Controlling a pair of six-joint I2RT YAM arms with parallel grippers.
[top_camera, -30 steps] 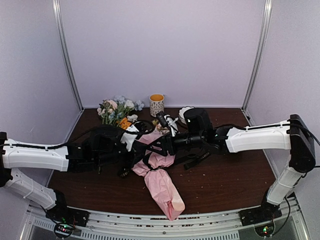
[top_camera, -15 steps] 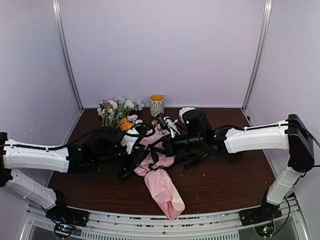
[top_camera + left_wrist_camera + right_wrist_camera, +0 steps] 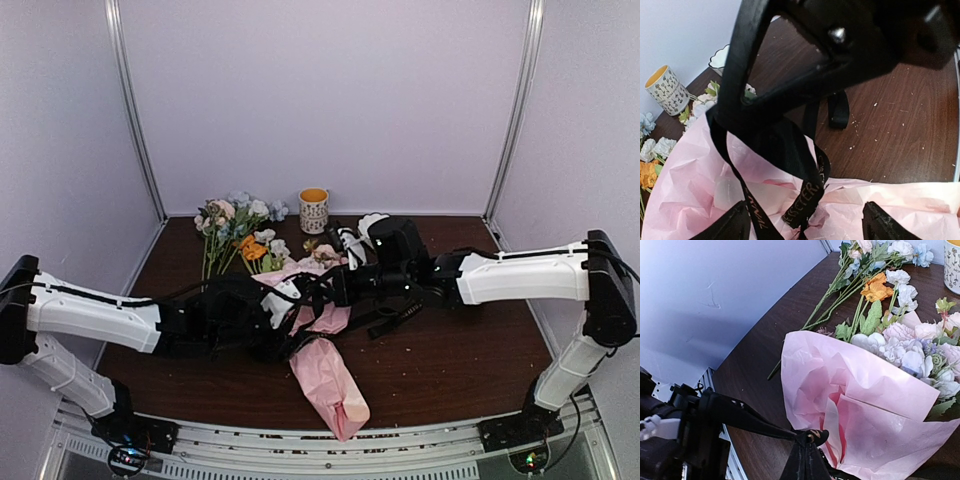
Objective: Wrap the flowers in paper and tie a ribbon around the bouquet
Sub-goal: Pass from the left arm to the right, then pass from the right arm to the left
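Note:
The bouquet lies mid-table, a pink paper cone with pale blooms at its far, wide end. The black ribbon, printed with gold letters, hangs in loops over the paper. In the left wrist view it drops between my left gripper's open fingers, and neither finger touches it. My right gripper is shut on the ribbon's end, and a strand hangs slack from it. From above, both grippers meet over the bouquet's middle. Loose flowers lie at the back left.
A patterned mug with a yellow inside stands at the back centre. A white bowl sits near it, behind the right arm. More ribbon trails on the dark wood under the right arm. Small crumbs dot the table.
My left gripper has opened and let go of the ribbon, and its arm has shifted right toward the bouquet. My right gripper has shut on the ribbon's end.

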